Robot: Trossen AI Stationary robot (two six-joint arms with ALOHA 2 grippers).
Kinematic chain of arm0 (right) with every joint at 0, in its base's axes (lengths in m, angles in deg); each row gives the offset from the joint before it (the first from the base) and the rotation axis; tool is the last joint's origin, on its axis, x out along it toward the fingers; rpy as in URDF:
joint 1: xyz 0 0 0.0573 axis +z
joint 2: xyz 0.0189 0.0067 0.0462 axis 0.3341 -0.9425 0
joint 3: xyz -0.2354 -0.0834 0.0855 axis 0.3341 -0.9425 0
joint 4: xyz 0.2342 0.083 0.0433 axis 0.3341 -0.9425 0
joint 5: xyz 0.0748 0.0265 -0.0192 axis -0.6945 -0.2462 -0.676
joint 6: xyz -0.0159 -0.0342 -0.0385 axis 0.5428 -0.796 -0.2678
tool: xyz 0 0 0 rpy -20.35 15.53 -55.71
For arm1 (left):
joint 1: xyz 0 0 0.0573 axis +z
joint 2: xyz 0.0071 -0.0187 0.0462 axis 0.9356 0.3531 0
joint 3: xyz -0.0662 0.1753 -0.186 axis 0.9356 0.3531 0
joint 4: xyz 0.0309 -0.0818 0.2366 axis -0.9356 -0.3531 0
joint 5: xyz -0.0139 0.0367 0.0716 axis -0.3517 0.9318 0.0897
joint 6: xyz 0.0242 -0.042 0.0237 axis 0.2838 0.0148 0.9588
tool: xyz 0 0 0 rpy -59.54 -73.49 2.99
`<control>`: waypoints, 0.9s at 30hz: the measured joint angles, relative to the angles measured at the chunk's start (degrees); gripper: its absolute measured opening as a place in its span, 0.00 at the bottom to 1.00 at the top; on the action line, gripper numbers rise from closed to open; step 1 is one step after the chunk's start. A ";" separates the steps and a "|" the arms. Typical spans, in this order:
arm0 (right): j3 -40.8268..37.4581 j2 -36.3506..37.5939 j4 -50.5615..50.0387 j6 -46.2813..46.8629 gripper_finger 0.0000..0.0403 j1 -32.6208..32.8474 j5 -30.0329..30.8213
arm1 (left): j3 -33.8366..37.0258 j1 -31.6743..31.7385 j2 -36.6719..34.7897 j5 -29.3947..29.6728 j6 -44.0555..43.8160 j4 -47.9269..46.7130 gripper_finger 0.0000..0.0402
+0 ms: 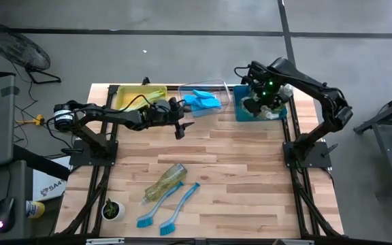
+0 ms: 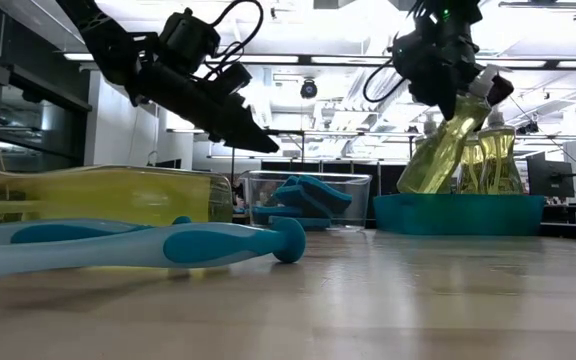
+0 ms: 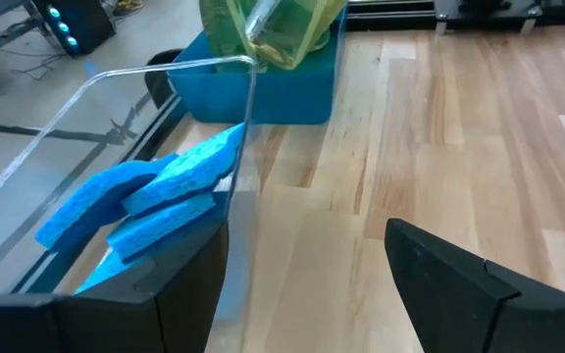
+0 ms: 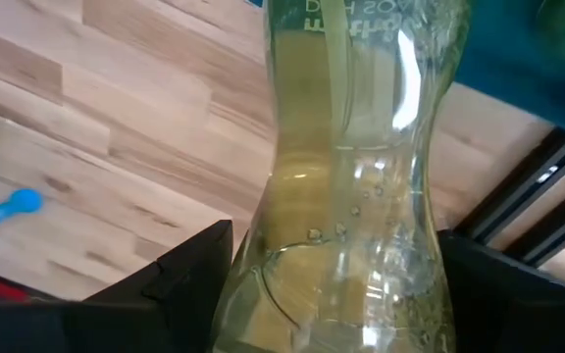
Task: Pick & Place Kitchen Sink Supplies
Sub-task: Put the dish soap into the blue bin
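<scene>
My right gripper [image 1: 260, 102] is over the teal bin [image 2: 458, 215] at the table's far right, shut on a clear yellow-green soap bottle [image 2: 446, 145]. A second bottle [image 2: 498, 150] stands in that bin. My left gripper [image 1: 180, 128] hovers open next to the clear bin [image 1: 213, 87], which holds light-blue sponges [image 3: 155, 196]; it touches nothing. Another soap bottle [image 1: 165, 182] lies on its side near the table's near edge. Two blue long-handled brushes [image 1: 156, 204] [image 1: 182, 203] lie flat beside it. My right gripper pinches the soap bottle between its two fingers [image 4: 189, 275], one on each side of the body [image 4: 351, 255], gripping the upper part below the white pump [image 2: 490, 85]. The fingers come from above. The bottle hangs tilted, its base [image 2: 418, 180] down inside the teal bin; what it rests on is hidden.
A yellow bin [image 1: 136, 95] stands at the far edge, left of the clear bin. A small potted plant [image 1: 112, 209] sits at the near left corner. Bare wood lies across the table's middle and right side.
</scene>
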 joint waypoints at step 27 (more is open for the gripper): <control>0.02 -0.20 0.04 10.83 0.66 -6.99 -13.46 | 0.00 0.00 0.00 -1.10 -1.65 -4.45 0.67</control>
